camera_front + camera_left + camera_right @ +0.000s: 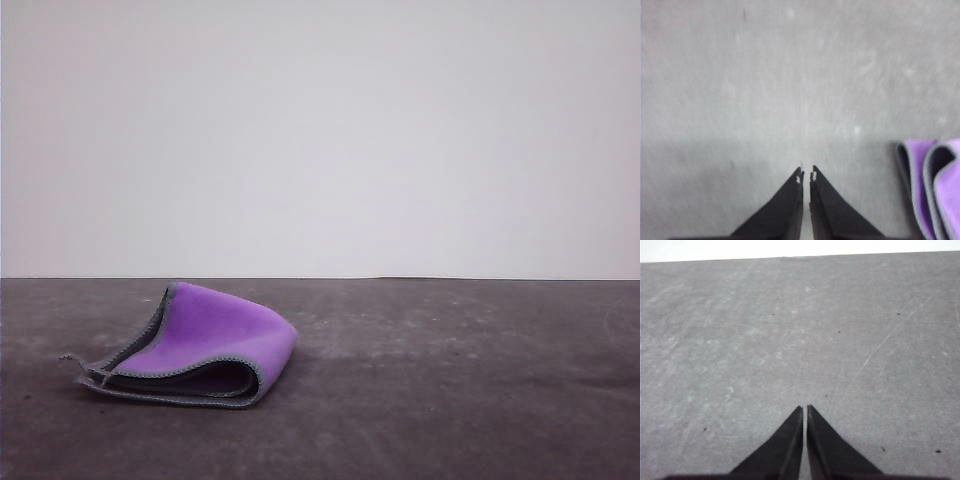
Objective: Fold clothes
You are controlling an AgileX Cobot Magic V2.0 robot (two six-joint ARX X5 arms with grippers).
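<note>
Here cloth (pixel 205 345) folded, fold rightward, edges leftward.

The cloth (pixel 200 345) lies folded over on itself, bright purple face outward, light grey stitched edging along its rims, layers gaping open at the front; in the left wrist view it sits just beside the closed left fingers (pixel 790 200), apart from them.
</note>
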